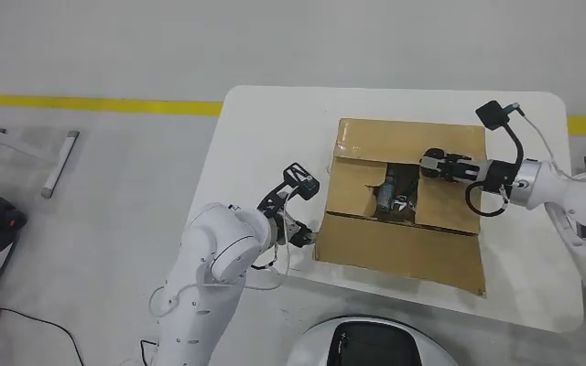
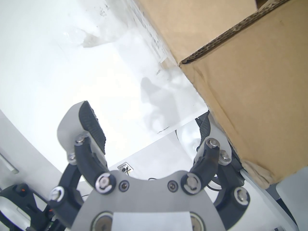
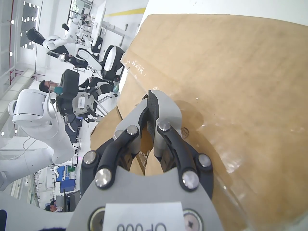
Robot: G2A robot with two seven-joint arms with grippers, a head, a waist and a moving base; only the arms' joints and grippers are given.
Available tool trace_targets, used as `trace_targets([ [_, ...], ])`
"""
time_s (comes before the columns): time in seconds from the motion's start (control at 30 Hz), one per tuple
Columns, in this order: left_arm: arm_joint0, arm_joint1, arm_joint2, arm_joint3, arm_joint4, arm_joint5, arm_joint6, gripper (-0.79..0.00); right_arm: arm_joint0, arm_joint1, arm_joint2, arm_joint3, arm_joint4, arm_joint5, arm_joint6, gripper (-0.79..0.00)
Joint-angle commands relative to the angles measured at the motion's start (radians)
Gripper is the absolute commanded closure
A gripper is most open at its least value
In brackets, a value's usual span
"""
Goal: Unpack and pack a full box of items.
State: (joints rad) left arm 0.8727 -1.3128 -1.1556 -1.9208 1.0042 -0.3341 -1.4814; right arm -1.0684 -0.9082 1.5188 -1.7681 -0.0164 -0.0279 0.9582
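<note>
The cardboard box (image 1: 403, 242) sits around the middle of the white table (image 1: 265, 137), its top flaps partly folded back so a narrow gap shows in the middle. In that gap I see dark items (image 1: 389, 194) packed close; I cannot tell what they are. My right gripper (image 3: 151, 97) is at the inner edge of the right flap (image 1: 449, 206), fingers pressed together; I cannot tell whether cardboard is pinched between them. My left gripper (image 2: 144, 117) is low at the box's near-left corner, spread wide and gripping nothing, with one finger (image 2: 92, 126) over bare table and the other just beside the box wall. I judge the corrugated flaps stiff but springy at the crease, and the clear tape (image 3: 216, 155) on the flap looks slippery. I would take each flap by its free edge, away from the tape, and brace the corner, since even a full box could slide on this smooth tabletop
</note>
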Motion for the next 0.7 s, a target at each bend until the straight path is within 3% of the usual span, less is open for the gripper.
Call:
trace_targets([
  [0.0,-0.013,0.001,-0.01,0.004,-0.021,0.02,0.01,-0.785,0.0,0.001,0.002,-0.005,0.003,0.0,0.0,0.0],
  [0.17,-0.042,0.001,0.003,0.02,-0.003,0.065,0.051,-0.785,-0.006,0.007,0.057,-0.048,0.045,-0.015,0.007,0.0],
  [0.33,-0.076,-0.004,0.032,0.061,0.04,0.116,0.133,-0.785,-0.049,0.019,0.181,-0.118,0.091,-0.047,0.021,0.0],
  [0.5,-0.119,-0.015,0.083,0.116,0.037,0.166,0.198,-0.785,-0.123,0.031,0.273,-0.221,-0.007,-0.095,0.034,0.0],
  [0.67,-0.16,-0.026,0.114,0.172,0.038,0.224,0.241,-0.785,-0.192,0.032,0.293,-0.285,-0.107,-0.104,-0.026,0.0],
])
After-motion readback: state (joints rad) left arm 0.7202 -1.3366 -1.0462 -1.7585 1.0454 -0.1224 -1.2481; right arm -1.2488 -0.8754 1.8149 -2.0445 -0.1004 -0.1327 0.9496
